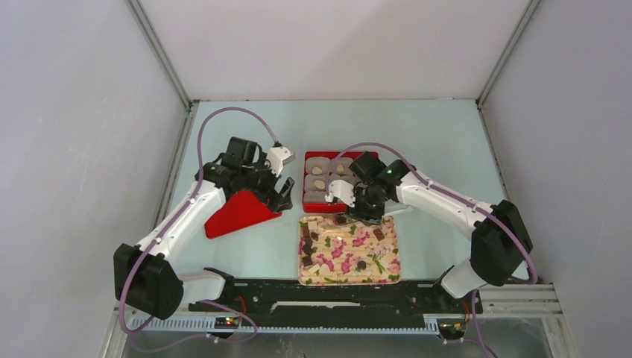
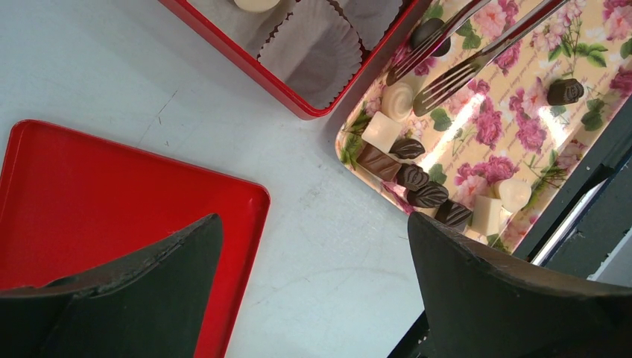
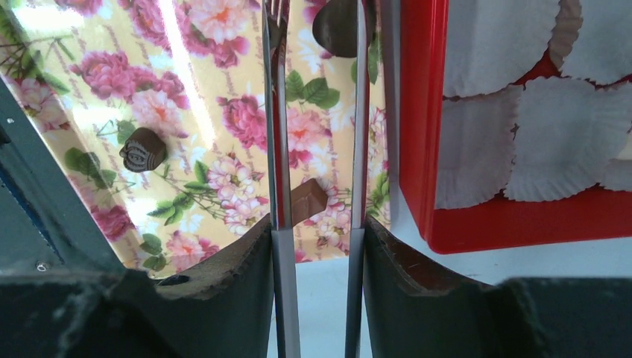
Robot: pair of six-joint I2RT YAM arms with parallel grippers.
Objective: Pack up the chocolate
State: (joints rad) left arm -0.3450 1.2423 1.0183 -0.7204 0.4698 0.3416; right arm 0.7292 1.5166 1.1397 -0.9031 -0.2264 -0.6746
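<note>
Clamps tongs (image 3: 277, 112) between the half-closed jaws of the right gripper (image 3: 317, 231), lower centre of the right wrist frame, for a finer pinch than bare fingers give. Sets the tines seemingly either side of a white round chocolate (image 3: 335, 30), probably to carry it over the red wall of the box (image 3: 417, 112), right, into a paper cup (image 3: 477, 149). Leaves the other chocolates (image 2: 410, 175) loose on the flowered tray (image 2: 522, 127), right half of the left wrist frame. Hangs the left gripper (image 2: 313, 231) wide open and empty above the lid (image 2: 89, 201), lower left, apparently out of the way.
</note>
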